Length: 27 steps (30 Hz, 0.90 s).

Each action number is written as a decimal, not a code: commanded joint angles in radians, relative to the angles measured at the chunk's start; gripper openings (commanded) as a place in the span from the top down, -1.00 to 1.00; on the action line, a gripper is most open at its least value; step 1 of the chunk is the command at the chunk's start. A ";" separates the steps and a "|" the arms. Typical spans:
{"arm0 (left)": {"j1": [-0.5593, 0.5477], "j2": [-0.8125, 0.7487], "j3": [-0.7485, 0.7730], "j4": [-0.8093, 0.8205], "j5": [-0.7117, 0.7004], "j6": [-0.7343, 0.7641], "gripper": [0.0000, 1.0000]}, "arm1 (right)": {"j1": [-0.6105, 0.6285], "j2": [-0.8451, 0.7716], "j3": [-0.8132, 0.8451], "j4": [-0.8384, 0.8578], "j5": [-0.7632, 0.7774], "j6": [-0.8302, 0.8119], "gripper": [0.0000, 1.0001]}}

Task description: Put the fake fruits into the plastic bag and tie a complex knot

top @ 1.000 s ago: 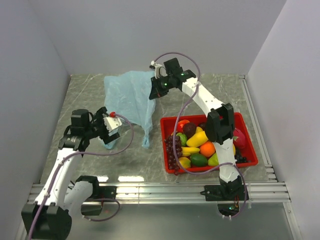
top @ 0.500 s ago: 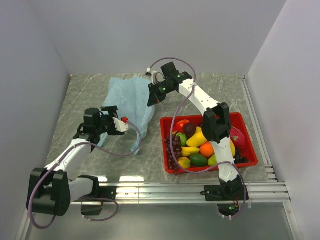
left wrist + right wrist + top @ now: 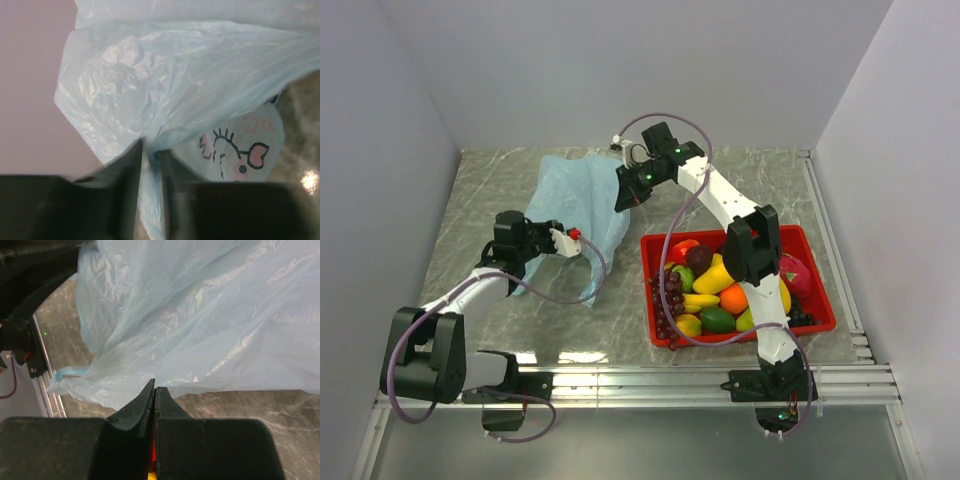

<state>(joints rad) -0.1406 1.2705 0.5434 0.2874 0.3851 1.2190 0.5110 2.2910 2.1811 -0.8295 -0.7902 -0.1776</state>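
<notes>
The plastic bag [image 3: 582, 200], limp slippery film best pinched where bunched, hangs over the surface's [image 3: 490, 190] far left, top gripped by the right claw [image 3: 154, 385], a fold nipped by the left claw [image 3: 151, 150].

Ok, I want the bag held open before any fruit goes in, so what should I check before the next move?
1. Bag caught by the left gripper: ok, a fold of film sits between its jaws.
2. Bag's edge held by the right gripper: ok, it looks shut on the film.
3. Bag mouth spread open: cannot tell, only crumpled film shows.
4. The fruits ready to pick: ok, piled in the red tray.
</notes>
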 commanded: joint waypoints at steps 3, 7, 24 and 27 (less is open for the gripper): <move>-0.040 -0.052 0.145 -0.255 0.075 -0.065 0.99 | 0.001 0.024 0.089 0.087 0.017 0.032 1.00; -0.099 -0.108 0.294 -0.603 0.054 -0.324 0.99 | -0.006 0.039 0.114 0.234 0.074 0.127 1.00; -0.091 0.067 0.619 -0.956 0.141 -1.305 0.99 | -0.135 -0.165 0.177 0.408 0.163 0.313 -0.64; -0.054 0.043 0.622 -0.942 0.237 -1.331 0.99 | -0.183 -0.257 0.111 0.268 0.143 0.236 -0.68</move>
<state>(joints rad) -0.2230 1.3506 1.1225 -0.6647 0.4938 0.0021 0.3759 2.1963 2.3215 -0.4507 -0.6212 0.1249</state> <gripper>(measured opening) 0.012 0.836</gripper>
